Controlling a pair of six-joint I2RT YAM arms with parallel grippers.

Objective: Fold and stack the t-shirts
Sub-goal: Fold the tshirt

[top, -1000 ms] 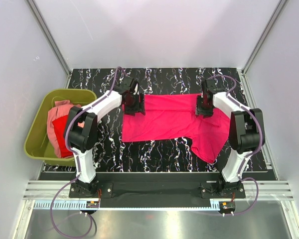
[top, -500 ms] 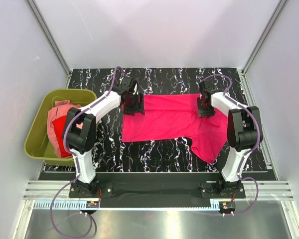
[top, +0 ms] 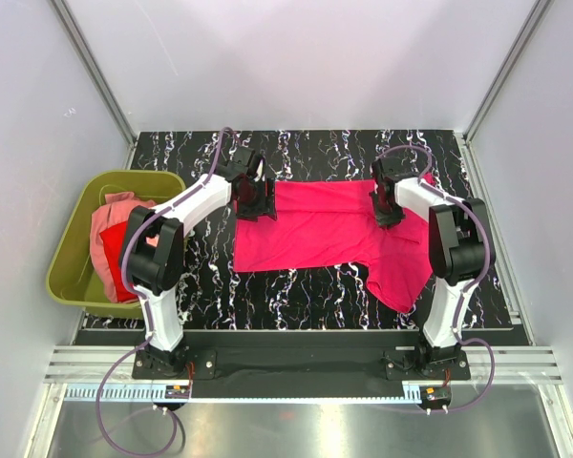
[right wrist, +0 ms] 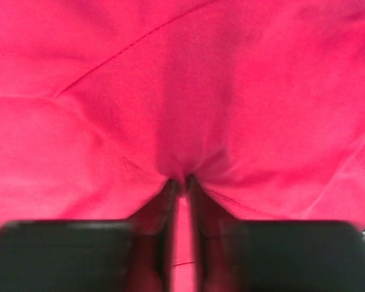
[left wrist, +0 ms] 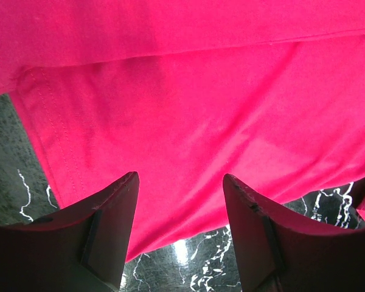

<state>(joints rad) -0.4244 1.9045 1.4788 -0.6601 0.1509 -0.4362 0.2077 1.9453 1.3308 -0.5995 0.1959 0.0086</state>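
Note:
A magenta-pink t-shirt (top: pixel 325 229) lies spread flat on the black marbled table (top: pixel 296 286), one sleeve hanging toward the front right. My left gripper (top: pixel 258 202) hovers open at the shirt's far-left corner. In the left wrist view its fingers (left wrist: pixel 118 201) stand wide apart over the shirt's hem (left wrist: pixel 201 91), holding nothing. At the shirt's far-right part, my right gripper (top: pixel 384 210) is pinched on the cloth. The right wrist view shows the right gripper (right wrist: pixel 182 179) with a puckered fold of the magenta cloth (right wrist: pixel 170 79) between its nearly closed fingers.
An olive-green tub (top: pixel 124 176) stands at the table's left edge, holding a pale salmon-pink shirt (top: pixel 110 224) and a red shirt (top: pixel 124 277) in a heap. Grey walls enclose the table on three sides.
My right gripper has closed its fingers on the magenta cloth and shifted slightly left. The left gripper has stayed open in place.

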